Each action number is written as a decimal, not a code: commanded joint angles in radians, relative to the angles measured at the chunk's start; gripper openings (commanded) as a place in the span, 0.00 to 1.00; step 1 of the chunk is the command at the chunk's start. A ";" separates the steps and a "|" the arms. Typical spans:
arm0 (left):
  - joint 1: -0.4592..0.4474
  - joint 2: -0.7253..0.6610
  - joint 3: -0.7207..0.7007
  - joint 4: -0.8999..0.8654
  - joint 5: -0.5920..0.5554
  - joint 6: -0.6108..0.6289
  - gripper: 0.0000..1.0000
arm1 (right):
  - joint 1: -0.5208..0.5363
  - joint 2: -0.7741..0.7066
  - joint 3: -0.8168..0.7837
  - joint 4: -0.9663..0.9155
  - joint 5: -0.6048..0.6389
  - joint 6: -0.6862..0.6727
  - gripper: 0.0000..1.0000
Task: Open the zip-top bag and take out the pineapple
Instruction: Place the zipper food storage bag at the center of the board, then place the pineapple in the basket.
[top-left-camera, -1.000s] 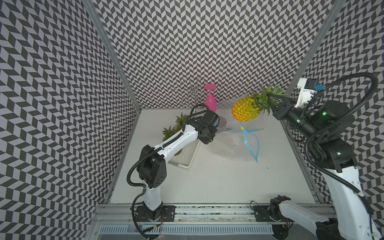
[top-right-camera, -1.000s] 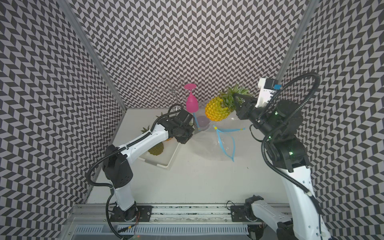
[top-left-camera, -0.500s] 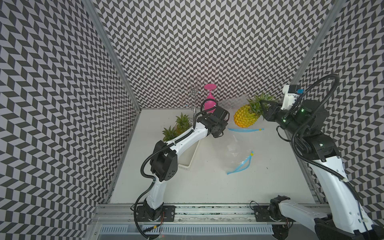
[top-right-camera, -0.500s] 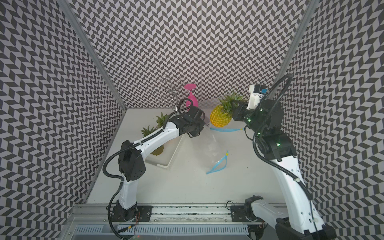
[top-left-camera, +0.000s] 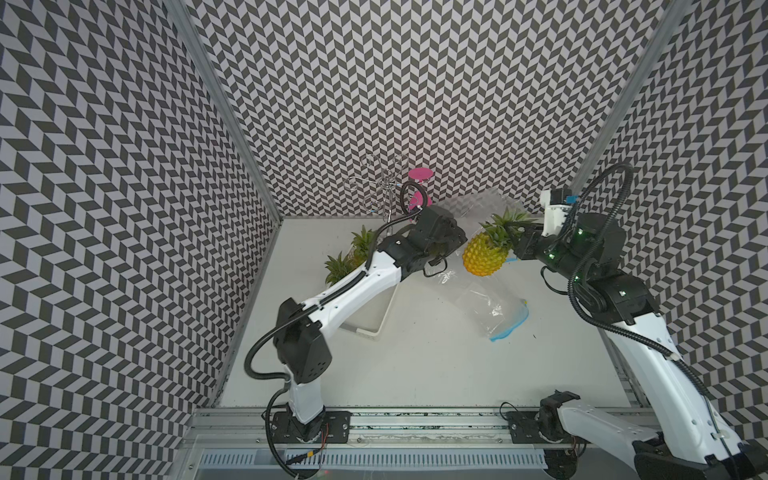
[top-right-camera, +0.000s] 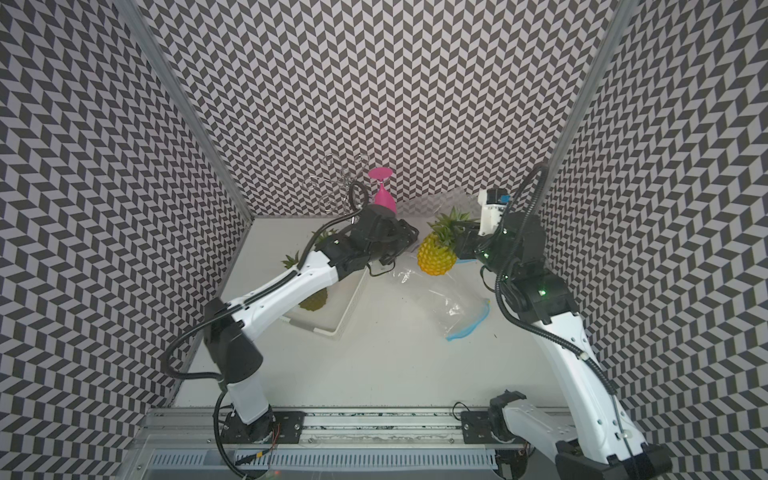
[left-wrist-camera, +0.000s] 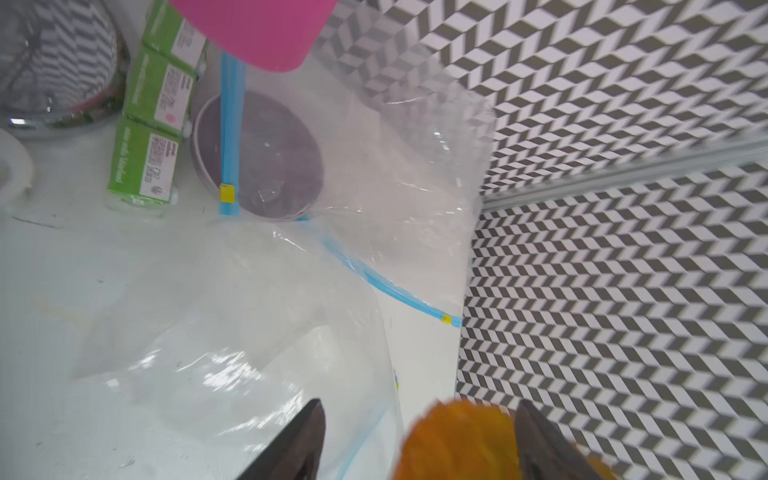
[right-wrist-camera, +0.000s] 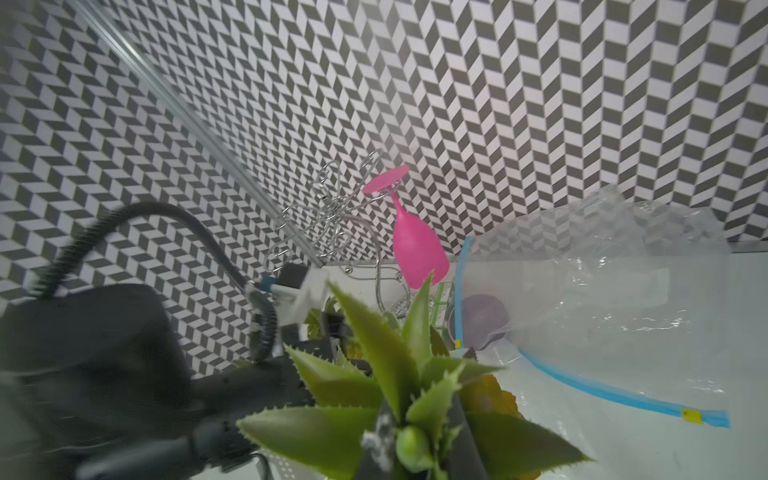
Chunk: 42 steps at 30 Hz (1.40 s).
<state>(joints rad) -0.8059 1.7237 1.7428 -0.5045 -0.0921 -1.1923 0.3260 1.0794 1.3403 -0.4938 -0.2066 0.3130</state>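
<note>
Pineapple (top-left-camera: 484, 257) near zip-top bag (top-left-camera: 494, 309), goblet (top-right-camera: 384, 198) behind

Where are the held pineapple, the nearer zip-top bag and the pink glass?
held pineapple (top-left-camera: 484, 259): in a top view, on its yellow body.
nearer zip-top bag (top-left-camera: 494, 309): in a top view, on its clear film.
pink glass (top-right-camera: 385, 199): in a top view, on its bowl.

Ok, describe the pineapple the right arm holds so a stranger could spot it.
At the back of the white table, the left gripper and right gripper nearly meet. Between them hangs the pineapple, its leaves pinched in the right gripper. The other pineapples lie in the white tray.
</note>
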 joint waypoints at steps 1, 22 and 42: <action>-0.003 -0.182 -0.109 0.096 -0.005 0.111 0.63 | 0.142 0.019 0.005 0.223 -0.033 -0.065 0.00; 0.001 -1.028 -0.509 -0.414 -0.416 0.328 0.29 | 0.625 0.467 -0.163 0.881 0.233 -0.120 0.00; 0.001 -1.072 -0.614 -0.430 -0.362 0.340 0.35 | 0.617 0.674 -0.123 0.887 0.311 -0.139 0.00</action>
<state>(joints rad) -0.8066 0.6498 1.1351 -0.9249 -0.4461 -0.8642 0.9459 1.7405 1.1847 0.3096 0.1040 0.1997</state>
